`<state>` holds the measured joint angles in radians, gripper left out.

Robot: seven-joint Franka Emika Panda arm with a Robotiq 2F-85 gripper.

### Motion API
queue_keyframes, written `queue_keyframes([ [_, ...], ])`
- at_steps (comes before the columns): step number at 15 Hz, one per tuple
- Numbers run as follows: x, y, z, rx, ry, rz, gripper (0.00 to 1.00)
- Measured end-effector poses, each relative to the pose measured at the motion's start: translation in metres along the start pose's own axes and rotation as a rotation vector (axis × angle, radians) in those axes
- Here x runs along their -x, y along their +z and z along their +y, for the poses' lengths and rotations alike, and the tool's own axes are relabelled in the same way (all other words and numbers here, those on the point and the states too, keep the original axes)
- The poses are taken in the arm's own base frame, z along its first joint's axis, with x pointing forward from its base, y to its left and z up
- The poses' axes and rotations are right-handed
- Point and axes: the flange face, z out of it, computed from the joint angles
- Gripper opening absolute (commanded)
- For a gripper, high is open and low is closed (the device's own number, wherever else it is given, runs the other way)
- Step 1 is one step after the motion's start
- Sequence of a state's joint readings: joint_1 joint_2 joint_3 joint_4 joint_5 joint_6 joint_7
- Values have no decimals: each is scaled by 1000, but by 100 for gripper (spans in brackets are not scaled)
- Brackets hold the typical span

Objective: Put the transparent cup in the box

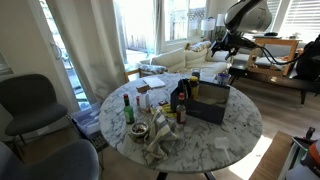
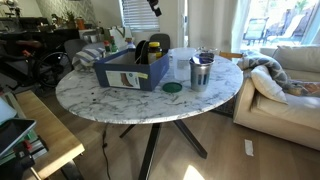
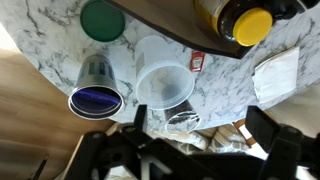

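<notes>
The transparent cup stands upright on the marble table, seen from above in the wrist view, between a steel tumbler and a white paper. A smaller clear rim shows just below it. The dark navy box stands on the table in both exterior views, and its edge crosses the top of the wrist view. My gripper is open and empty, well above the cup. It hangs high over the table in both exterior views. I can make out the cup in the second exterior view.
A green lid lies by the tumbler. A yellow-capped bottle stands in the box. Bottles and a crumpled cloth crowd one side of the table. A grey chair and a sofa stand around it.
</notes>
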<state>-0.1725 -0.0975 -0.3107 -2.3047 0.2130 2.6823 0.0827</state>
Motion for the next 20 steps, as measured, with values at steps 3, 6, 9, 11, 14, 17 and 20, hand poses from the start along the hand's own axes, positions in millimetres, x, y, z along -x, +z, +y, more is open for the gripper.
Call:
queue_keyframes([
  [3, -3, 1, 0, 2, 3, 3, 100],
  [6, -1, 2, -2, 0, 2, 2, 100],
  [9, -3, 1, -4, -82, 0, -7, 100],
  [11, 1, 2, -13, -154, -75, -41, 100],
  [14, 11, 13, -14, -221, -214, -112, 100],
  [17, 10, 13, -13, -220, -222, -113, 100],
  [20, 10, 13, -16, -222, -225, -112, 100],
])
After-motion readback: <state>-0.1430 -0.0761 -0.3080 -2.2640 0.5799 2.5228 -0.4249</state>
